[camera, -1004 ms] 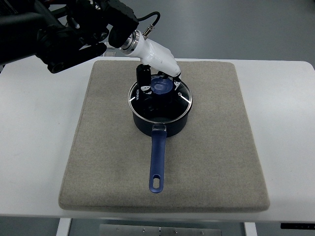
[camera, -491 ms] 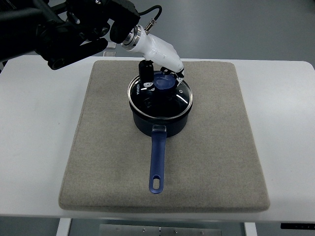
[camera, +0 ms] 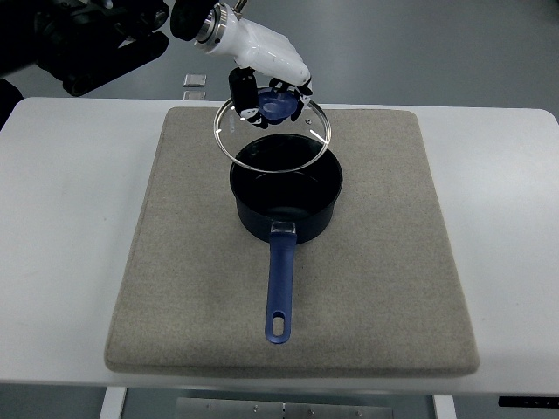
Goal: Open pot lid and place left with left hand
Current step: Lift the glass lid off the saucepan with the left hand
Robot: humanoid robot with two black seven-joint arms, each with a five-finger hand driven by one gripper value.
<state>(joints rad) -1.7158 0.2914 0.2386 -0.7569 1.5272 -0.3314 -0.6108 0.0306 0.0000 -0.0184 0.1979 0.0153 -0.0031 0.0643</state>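
The left hand [camera: 269, 80] had its fingers clenched on the blue knob of the round glass lid [camera: 273, 132], held above the dark blue long-handled saucepan [camera: 286, 199]; carrying it level and leftward onto the grey mat [camera: 175, 262] seemed wise.

1. The picture is bright all over, with soft, even light.
2. The flat white table [camera: 70, 244] looks very pale and almost washed out.
3. Shadows are faint. A thin soft one sits under the long blue pot handle [camera: 279, 288].
4. The inside of the round dark blue pot [camera: 285, 199] is deep and dark, so little shows in there.
5. The clear glass lid with a metal rim [camera: 273, 135] shines a little along its edge.
6. The shiny white robot left hand [camera: 266, 61] has small bright spots of glare.
7. The black arm at the top left is so dark that its parts are hard to tell.
8. The square grey felt mat [camera: 175, 262] looks sharp, and its fuzzy surface shows clearly.
9. The table edges look straight, not bent.
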